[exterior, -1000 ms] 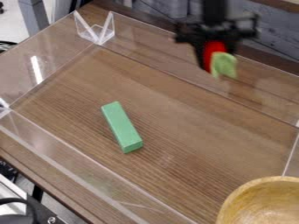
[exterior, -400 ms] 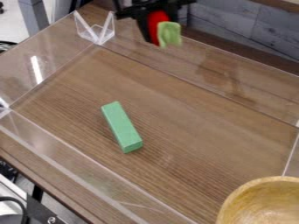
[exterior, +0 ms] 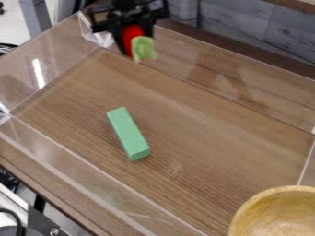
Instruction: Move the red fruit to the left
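Observation:
The red fruit (exterior: 134, 41) is a small bright-red toy with a light green leafy top, held above the wooden table near the back left. My gripper (exterior: 132, 37) points down from the top edge and is shut on the fruit, its black fingers clasping the red body while the green leaves stick out to the lower right. The fruit hangs clear of the wood.
A green rectangular block (exterior: 127, 133) lies flat near the table's middle. Clear acrylic walls (exterior: 50, 55) ring the wooden surface. A wooden bowl (exterior: 281, 217) sits at the bottom right corner.
The gripper has carried the red fruit from the back right across to the back left and slightly higher in the picture. The green block has not moved.

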Robot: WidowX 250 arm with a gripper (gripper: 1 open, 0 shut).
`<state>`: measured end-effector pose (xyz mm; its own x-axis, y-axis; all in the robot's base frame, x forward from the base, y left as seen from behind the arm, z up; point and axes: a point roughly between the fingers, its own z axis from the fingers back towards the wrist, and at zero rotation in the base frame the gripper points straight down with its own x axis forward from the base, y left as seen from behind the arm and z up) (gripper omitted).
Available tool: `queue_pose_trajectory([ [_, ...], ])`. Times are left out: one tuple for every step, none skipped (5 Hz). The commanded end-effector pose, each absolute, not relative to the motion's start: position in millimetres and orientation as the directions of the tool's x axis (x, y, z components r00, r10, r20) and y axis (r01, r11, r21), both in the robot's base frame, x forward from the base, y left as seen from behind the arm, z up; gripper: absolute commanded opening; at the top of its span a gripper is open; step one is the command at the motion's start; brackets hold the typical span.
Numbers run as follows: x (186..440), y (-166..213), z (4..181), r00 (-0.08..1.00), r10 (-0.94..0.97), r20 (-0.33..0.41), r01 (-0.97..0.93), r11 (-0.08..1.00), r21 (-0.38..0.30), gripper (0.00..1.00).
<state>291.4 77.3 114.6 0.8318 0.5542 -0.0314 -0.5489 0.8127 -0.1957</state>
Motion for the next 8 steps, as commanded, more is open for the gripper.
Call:
queue_pose_trajectory([
  [290.1, 99.6, 111.4, 0.802, 0.597, 0.009, -0.586, 0.789, -0.183, 0.0],
  [289.5, 117.2, 98.0, 0.757, 0.653, 0.006, -0.643, 0.747, -0.169, 0.0],
  [297.4, 112.7, 86.9, 0.776, 0.631, 0.002, -0.623, 0.766, -0.159, 0.0],
  [305.2, 106.6, 78.3, 0.788, 0.616, -0.005, -0.609, 0.778, -0.154, 0.0],
  [314.6, 101.6, 63.4, 0.748, 0.663, -0.014, -0.657, 0.739, -0.15, 0.0],
  [323.6, 98.9, 50.9, 0.714, 0.7, -0.019, -0.694, 0.704, -0.148, 0.0],
  [333.2, 90.1, 51.3, 0.693, 0.72, -0.03, -0.715, 0.682, -0.151, 0.0],
  [341.1, 83.8, 51.1, 0.668, 0.743, -0.038, -0.739, 0.657, -0.149, 1.0],
])
